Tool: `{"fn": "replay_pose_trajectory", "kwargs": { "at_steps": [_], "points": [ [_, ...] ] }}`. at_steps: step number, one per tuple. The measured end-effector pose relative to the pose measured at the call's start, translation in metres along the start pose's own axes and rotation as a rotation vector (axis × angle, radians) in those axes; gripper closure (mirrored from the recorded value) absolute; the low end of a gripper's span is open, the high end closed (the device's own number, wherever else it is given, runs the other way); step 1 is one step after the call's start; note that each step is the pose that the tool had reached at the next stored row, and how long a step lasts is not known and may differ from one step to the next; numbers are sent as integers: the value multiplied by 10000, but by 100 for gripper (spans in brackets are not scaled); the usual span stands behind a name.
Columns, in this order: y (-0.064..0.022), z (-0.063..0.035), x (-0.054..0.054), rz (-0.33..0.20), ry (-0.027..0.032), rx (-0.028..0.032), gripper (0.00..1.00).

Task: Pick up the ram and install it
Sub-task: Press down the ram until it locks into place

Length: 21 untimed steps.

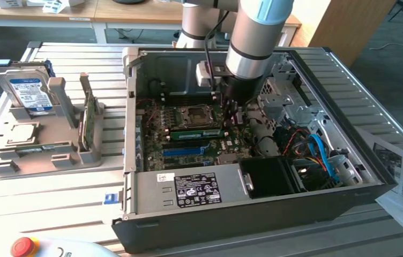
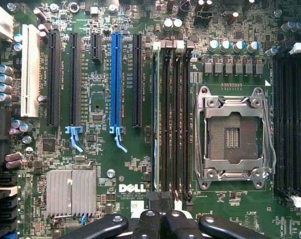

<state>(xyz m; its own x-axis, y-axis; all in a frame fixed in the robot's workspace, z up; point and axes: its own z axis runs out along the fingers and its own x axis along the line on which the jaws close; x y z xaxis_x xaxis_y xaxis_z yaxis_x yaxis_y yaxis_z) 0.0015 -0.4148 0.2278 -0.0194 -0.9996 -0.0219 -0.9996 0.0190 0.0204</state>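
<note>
Arm reaches straight down into the computer case, hand clenched above the motherboard.

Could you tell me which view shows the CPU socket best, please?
The wrist view: the CPU socket is seen straight on and whole. The exterior view shows it obliquely, beside the arm.

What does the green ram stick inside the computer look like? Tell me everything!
The ram is a long, thin green board. It stands on its edge in a slot on the motherboard, right beside the silver processor socket. The shut end effector hangs close above the ram's end on the exterior view's right.
</note>
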Motion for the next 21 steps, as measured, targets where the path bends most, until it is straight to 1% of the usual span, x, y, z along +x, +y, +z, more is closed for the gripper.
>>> {"fn": "replay_pose_trajectory", "kwargs": {
  "at_steps": [21],
  "points": [
    [-1, 25, 1, 0, -1, 0, 89]
  ]
}}
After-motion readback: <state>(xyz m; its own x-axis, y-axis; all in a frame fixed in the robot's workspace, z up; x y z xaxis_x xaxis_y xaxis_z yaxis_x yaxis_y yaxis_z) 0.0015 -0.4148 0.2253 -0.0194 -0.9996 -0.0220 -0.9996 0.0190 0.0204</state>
